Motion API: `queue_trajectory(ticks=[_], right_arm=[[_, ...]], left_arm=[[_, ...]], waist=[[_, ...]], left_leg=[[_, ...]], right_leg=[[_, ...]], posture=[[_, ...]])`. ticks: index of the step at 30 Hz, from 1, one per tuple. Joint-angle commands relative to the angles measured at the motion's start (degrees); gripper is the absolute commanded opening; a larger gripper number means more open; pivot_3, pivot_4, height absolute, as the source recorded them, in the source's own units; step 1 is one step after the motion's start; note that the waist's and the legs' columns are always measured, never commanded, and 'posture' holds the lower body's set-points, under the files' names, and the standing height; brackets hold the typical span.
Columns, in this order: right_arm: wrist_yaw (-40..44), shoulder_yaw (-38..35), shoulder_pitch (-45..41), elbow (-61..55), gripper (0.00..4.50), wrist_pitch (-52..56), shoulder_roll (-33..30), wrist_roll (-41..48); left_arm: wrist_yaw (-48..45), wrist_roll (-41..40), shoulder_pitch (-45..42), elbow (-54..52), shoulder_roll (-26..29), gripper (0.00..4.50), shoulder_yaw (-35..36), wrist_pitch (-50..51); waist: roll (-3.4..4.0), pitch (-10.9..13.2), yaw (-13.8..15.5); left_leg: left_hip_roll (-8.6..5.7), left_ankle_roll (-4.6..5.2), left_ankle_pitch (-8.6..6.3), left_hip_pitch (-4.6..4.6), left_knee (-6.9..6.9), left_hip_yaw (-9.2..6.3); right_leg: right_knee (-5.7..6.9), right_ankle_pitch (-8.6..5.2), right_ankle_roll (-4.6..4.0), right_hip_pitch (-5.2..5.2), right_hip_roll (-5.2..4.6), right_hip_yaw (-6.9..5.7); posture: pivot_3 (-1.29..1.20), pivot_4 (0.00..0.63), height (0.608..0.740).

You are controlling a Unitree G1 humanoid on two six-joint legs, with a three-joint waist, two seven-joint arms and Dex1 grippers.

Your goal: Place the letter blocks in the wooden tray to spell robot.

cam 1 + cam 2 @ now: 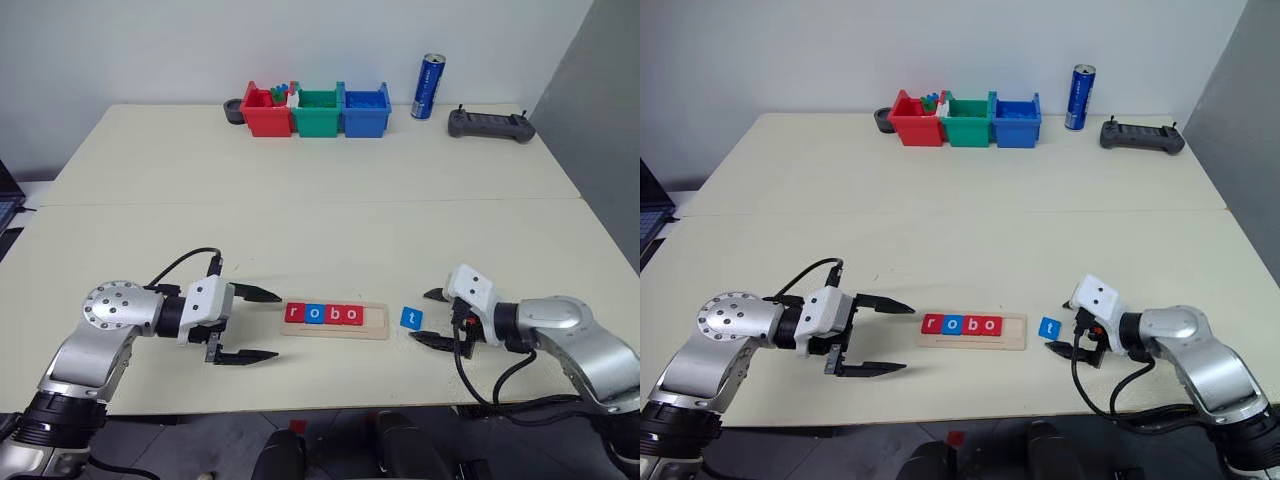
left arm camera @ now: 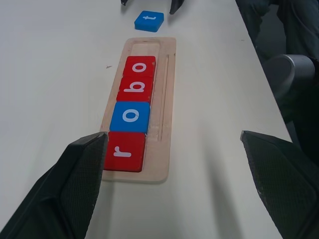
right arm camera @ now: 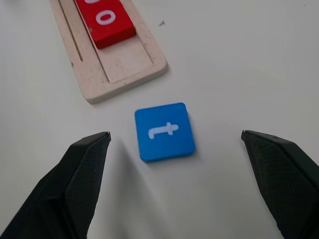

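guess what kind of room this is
Probably a lab or office test space: a plain pale table against a bare wall, sorting bins along its far edge, and a handheld controller beside a drink can.

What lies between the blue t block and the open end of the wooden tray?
Bare tabletop only. In the right wrist view the t block lies flat, apart from the wooden tray, with nothing in the gap.

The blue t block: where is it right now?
In the head views the blue t block lies flat on the table just off the right end of the wooden tray, not in its groove, just ahead of the right gripper's open fingers.
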Motion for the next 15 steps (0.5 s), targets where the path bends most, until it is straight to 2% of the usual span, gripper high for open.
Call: queue_trajectory(ticks=[1,5,8,15], right_arm=[[-1.16,-0.53,-0.07,-0.81,4.49,0.07,1.11,1.34],[-1.70,2.10,-0.30,1.48,4.49,-1.77,2.24,-0.13],[-2.07,3.08,-0.64,2.49,3.95,-2.86,2.30,-1.08],[-0.96,3.26,-1.19,1.83,1.48,-3.38,1.58,-0.03]], left_arm=[[0.63,-0.18,-1.48,-2.06,-0.18,4.50,-0.38,0.85],[1.59,-0.69,-3.16,-4.49,-0.11,4.50,-1.06,3.89],[1.95,-1.02,-3.63,-5.76,0.13,4.50,-0.95,5.57],[1.52,-0.97,-2.16,-5.50,0.82,4.50,0.42,5.36]], waist=[[0.00,0.00,0.01],[-0.01,-0.01,0.04],[-0.02,-0.01,-0.07],[-0.02,-0.01,-0.11]], left_leg=[[0.00,0.00,0.00,0.00,0.00,0.00],[0.00,0.00,0.00,-0.01,0.01,-0.01],[0.00,0.00,0.00,0.00,0.01,0.01],[0.01,0.00,0.00,0.02,0.00,-0.01]], right_leg=[[0.00,0.00,0.00,0.00,0.00,0.01],[0.00,0.00,0.00,0.00,0.00,0.00],[0.00,0.00,0.00,0.01,0.00,0.01],[0.00,0.00,0.00,0.01,0.02,0.00]], posture=[[0.00,0.150,0.740],[0.00,0.150,0.740],[0.00,0.150,0.740],[0.00,0.150,0.740]])
